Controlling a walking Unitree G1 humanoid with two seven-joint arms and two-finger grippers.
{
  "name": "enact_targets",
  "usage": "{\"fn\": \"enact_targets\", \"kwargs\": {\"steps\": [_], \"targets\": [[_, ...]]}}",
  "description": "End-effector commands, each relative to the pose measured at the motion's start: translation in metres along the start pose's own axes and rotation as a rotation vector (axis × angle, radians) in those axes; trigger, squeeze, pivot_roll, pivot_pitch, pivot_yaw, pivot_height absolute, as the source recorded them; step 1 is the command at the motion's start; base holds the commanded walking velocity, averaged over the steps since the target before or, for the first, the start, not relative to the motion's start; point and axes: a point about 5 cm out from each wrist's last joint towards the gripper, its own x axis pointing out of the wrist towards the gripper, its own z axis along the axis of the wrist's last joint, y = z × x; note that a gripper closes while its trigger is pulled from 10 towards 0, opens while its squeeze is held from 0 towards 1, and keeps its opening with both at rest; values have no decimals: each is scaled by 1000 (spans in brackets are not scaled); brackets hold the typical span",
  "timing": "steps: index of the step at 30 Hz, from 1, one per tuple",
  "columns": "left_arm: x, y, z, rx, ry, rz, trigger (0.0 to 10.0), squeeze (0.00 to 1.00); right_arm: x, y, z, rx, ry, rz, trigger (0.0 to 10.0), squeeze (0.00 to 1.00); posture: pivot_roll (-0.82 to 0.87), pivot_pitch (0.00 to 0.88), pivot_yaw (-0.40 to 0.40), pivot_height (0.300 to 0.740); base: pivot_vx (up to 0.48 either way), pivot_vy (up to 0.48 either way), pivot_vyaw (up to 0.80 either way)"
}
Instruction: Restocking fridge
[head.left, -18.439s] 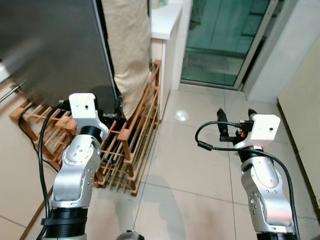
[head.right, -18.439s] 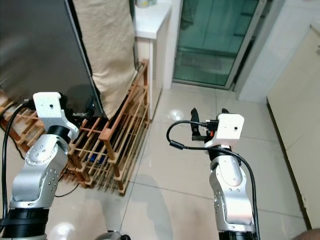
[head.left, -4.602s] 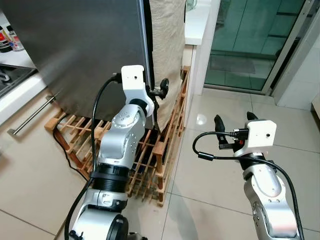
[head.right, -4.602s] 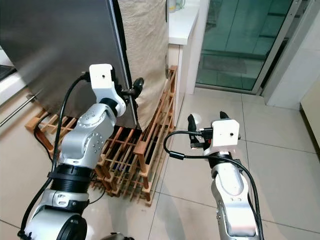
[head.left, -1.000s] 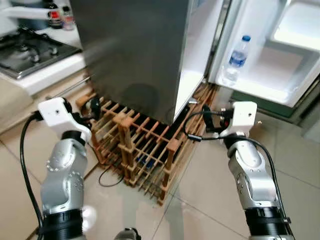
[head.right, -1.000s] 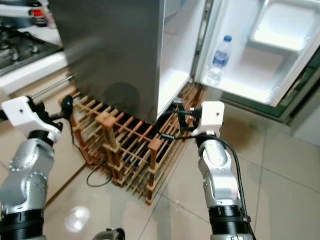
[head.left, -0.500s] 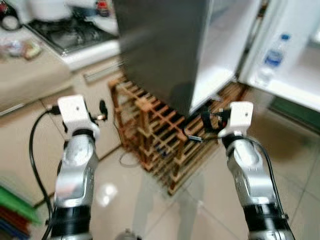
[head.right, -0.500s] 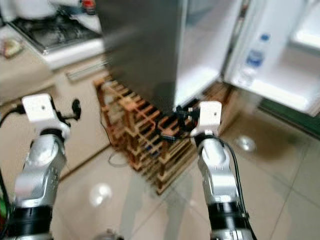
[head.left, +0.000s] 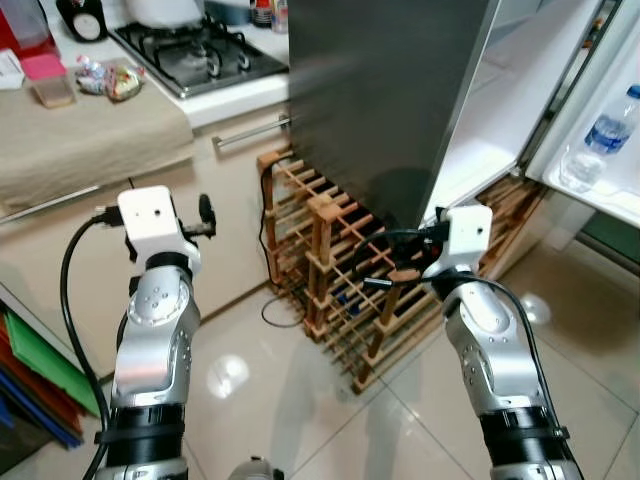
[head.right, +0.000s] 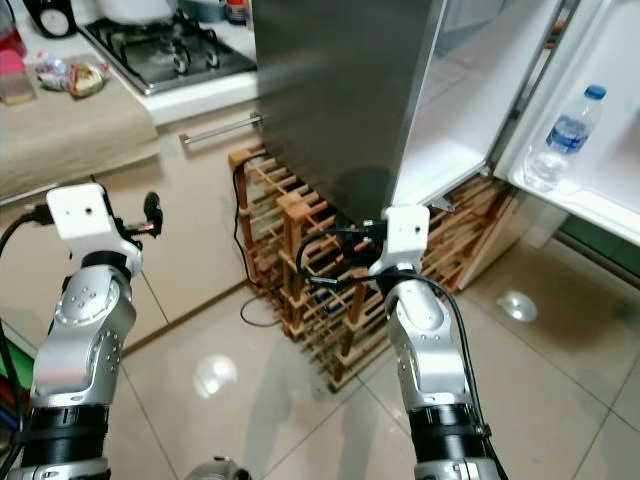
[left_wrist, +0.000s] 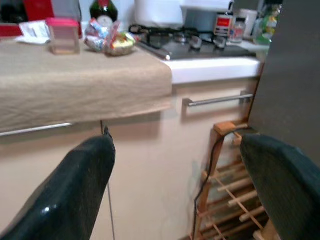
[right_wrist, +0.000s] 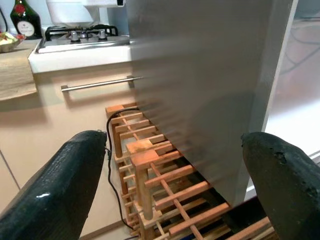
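Kitchen tiles run under a wooden rack (head.left: 340, 290) beneath the grey fridge (head.left: 385, 90), whose door hangs wide; a water bottle (head.left: 595, 140) stands upright in the door shelf (head.left: 610, 195).

From the head, the left gripper (head.left: 205, 215) is raised before the beige counter (head.left: 90, 135), the right gripper (head.left: 400, 255) over the rack; neither carries anything.

Left wrist view: the black fingers (left_wrist: 75, 192) are spread wide on nothing, facing the counter's snack packets (left_wrist: 107, 42) and a pink-lidded box (left_wrist: 62, 40).

Right wrist view: its fingers (right_wrist: 60, 185) likewise gape, aimed at the fridge's side.

Restock goods probably lie on that counter (my guess). Packets would be light, soft and crinkly, best pinched mid-body; the bottle is heavier and slick, best gripped around its waist.
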Motion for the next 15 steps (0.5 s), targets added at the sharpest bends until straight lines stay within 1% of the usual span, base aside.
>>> {"fn": "enact_targets", "kwargs": {"steps": [1,2,5,8,9,10,12,15], "targets": [[1,1,7,34,-18,22,10000,0,6,3,7,-30,-22,2,10000,106,18,0,-12,740,480,0,431],[1,1,7,37,-17,21,10000,0,6,2,5,-53,-5,-4,10000,122,18,0,-12,740,480,0,413],[1,-3,7,49,-14,10,10000,0,5,2,2,-56,7,2,10000,125,19,0,-7,740,480,0,415],[1,-6,7,26,-19,5,10000,0,3,2,1,-45,9,9,10000,129,16,0,-7,740,0,0,413],[2,-7,6,30,-14,1,10000,0,2,1,2,-31,2,13,10000,133,17,0,-7,740,0,0,413],[2,-9,7,18,-11,-8,10000,0,1,1,3,-20,-7,17,10000,133,15,0,-6,740,0,0,413],[2,-11,8,31,-16,-24,10000,0,0,1,4,-3,-19,14,10000,129,15,0,-6,740,0,0,416],[2,-11,6,47,-4,-19,10000,0,1,1,4,-1,-21,15,10000,133,15,0,-7,740,0,0,413]]}}
